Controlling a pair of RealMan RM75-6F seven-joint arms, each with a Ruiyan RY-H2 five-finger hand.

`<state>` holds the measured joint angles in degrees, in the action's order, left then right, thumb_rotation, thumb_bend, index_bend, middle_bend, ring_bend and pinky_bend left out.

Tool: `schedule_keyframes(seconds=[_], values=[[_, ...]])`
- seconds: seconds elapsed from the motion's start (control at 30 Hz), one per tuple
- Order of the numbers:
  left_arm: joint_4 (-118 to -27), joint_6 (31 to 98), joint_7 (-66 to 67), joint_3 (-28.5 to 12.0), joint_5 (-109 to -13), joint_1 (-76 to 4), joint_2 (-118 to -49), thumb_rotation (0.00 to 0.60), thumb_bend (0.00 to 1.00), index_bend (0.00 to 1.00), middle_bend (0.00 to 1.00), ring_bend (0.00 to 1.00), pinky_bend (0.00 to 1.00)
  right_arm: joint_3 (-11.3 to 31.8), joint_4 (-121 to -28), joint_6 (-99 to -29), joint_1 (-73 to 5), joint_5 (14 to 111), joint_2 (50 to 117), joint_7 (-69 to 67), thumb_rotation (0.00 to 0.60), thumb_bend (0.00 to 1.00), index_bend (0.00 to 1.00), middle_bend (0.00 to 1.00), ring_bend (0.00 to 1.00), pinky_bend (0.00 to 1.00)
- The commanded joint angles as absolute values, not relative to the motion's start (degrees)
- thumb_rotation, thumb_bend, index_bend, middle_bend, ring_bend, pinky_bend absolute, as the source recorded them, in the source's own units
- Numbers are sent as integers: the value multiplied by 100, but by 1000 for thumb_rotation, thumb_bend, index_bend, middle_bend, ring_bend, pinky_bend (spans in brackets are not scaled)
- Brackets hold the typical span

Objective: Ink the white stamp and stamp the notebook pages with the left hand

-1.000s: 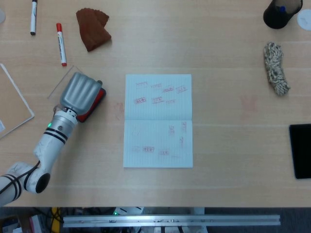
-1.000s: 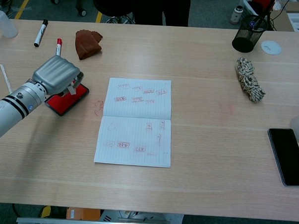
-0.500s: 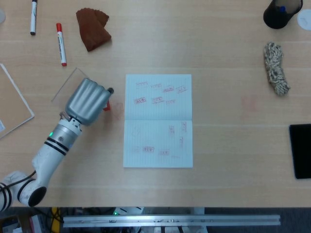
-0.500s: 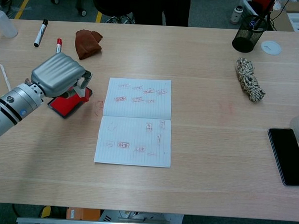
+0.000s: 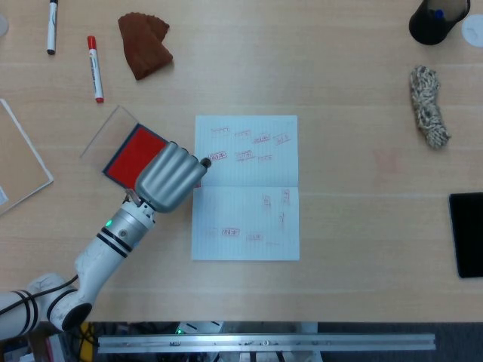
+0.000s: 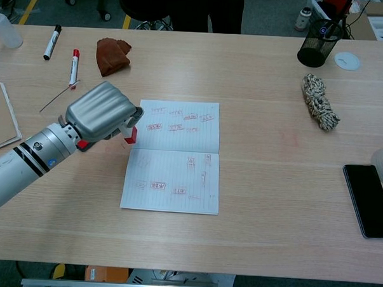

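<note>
Left hand (image 5: 167,177): fingers curled, apparently gripping stamp (image 6: 131,134), mostly hidden, at notebook (image 5: 246,188) left edge, beside ink pad (image 5: 133,152). Step: carrying to page. Next: lower squarely onto unmarked paper

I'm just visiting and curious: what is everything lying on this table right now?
notebook: 1, white, open, centre.
ink pad: 1, red, left of notebook.
markers: 2, red-capped and black-capped, far left.
cloth: 1, brown, far side.
rope bundle: 1, speckled, right.
pen cup: 1, black, far right.
phone: 1, black, right edge.
board: 1, left edge.
left robot hand: 1, grey, at notebook's left edge, gripping something small, mostly hidden.
</note>
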<state>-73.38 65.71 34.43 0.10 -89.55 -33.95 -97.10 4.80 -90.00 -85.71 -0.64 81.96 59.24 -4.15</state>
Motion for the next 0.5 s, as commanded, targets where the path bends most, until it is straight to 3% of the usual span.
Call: schedule_keyframes(seconds=[0.03,0.5], values=[[-7140,6512,3467,-50,-8919,-3437,-9873,600,281,593,1000,1000,1000,479,-8995,-8574,-59,8195,5925,-422,600,261,325,386,311,420],[-6510,6368,3467,-150,-8811,-3531,-10327,600,281,593,1000,1000,1000,490,-9008,-8559,-54,8168,5914,-403,600,261,325,386,311,420]])
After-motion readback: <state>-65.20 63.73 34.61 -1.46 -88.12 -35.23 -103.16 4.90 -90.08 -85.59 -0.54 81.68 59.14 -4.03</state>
